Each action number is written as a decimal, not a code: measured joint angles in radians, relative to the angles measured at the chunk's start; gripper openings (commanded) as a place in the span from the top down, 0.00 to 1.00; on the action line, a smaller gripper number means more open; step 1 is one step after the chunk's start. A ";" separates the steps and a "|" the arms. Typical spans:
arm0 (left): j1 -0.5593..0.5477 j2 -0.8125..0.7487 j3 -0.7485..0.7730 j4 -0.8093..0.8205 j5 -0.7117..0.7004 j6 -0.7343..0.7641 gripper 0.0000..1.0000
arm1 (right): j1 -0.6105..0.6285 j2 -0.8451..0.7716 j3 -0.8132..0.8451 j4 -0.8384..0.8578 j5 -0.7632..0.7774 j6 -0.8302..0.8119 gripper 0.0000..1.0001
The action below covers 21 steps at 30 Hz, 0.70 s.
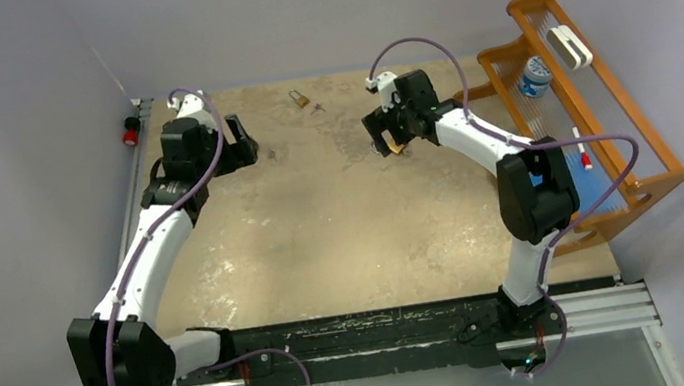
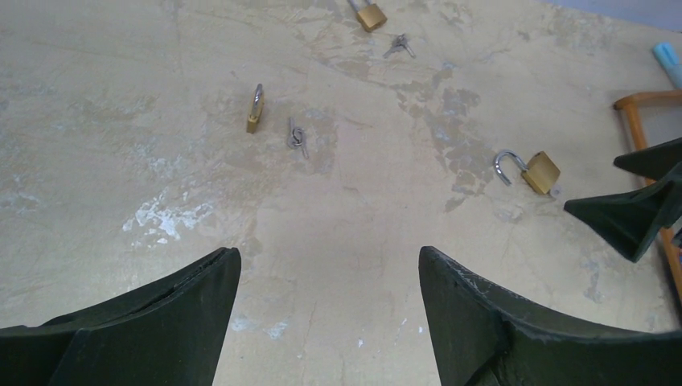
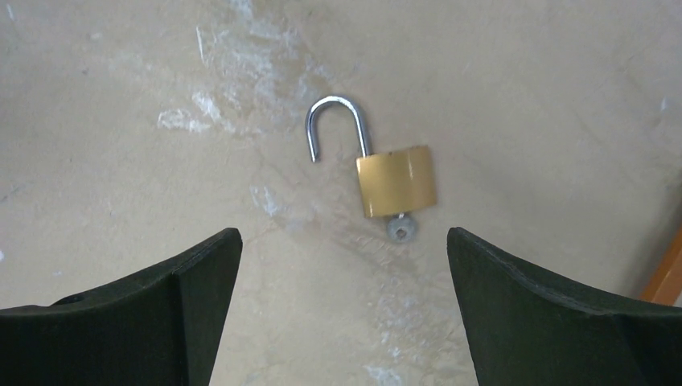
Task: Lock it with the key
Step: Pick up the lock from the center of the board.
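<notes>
An open brass padlock (image 3: 396, 181) lies flat on the table, its steel shackle (image 3: 338, 121) swung free. A small silver key (image 3: 400, 228) sits in its keyhole. My right gripper (image 3: 344, 233) is open and empty, hovering just short of the key, with the lock ahead between the fingers. In the top view the right gripper (image 1: 386, 136) is over this padlock (image 1: 397, 148). The same padlock (image 2: 540, 171) shows in the left wrist view. My left gripper (image 2: 329, 251) is open and empty above bare table at the far left (image 1: 246, 151).
A second padlock (image 2: 255, 108) lies on its side with loose keys (image 2: 297, 138) beside it. A third padlock (image 2: 369, 14) and keys (image 2: 400, 46) lie farther back (image 1: 301, 99). A wooden rack (image 1: 599, 106) with small items stands at the right edge.
</notes>
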 measured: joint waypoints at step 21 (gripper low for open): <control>0.000 0.020 0.000 0.042 0.113 -0.043 0.15 | -0.045 0.209 0.114 -0.034 -0.117 -0.087 0.08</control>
